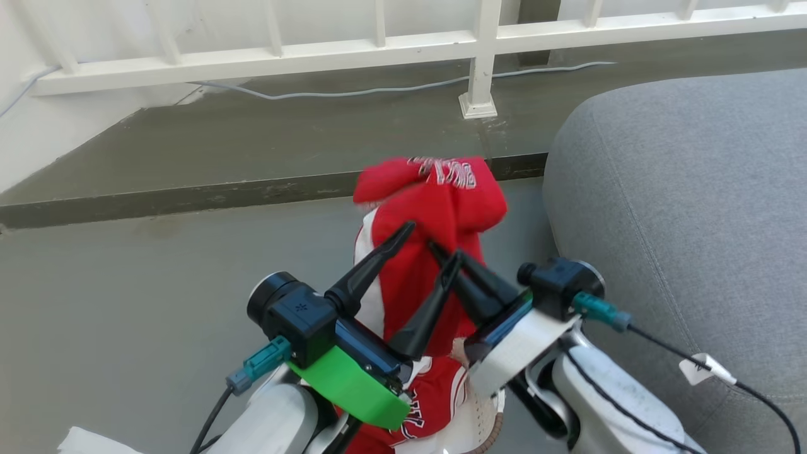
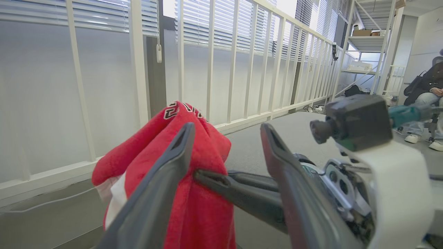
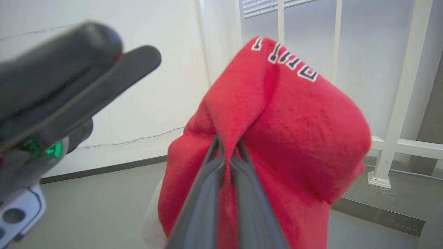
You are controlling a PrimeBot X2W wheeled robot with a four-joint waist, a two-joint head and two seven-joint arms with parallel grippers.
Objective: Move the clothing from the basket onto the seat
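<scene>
The red clothing [image 1: 441,195] with white trim and lettering hangs bunched in the air, and more red fabric [image 1: 435,397] lies below in the basket [image 1: 482,417], whose cream perforated wall peeps out between my arms. My right gripper [image 1: 439,247] is shut on a fold of the clothing [image 3: 277,117], its two fingers [image 3: 211,180] pressed together on the cloth. My left gripper [image 1: 434,241] stands open, its fingers either side of the fabric [image 2: 193,193] without pinching it. In the left wrist view the right gripper [image 2: 200,174] reaches in from the right. The grey seat [image 1: 681,221] lies to the right.
A white railing [image 1: 479,69] runs along a raised ledge behind, with a cable [image 1: 353,93] on it. The grey floor [image 1: 126,302] spreads to the left. A person [image 2: 429,93] sits far off to the right. Something white [image 1: 94,441] lies at the lower left.
</scene>
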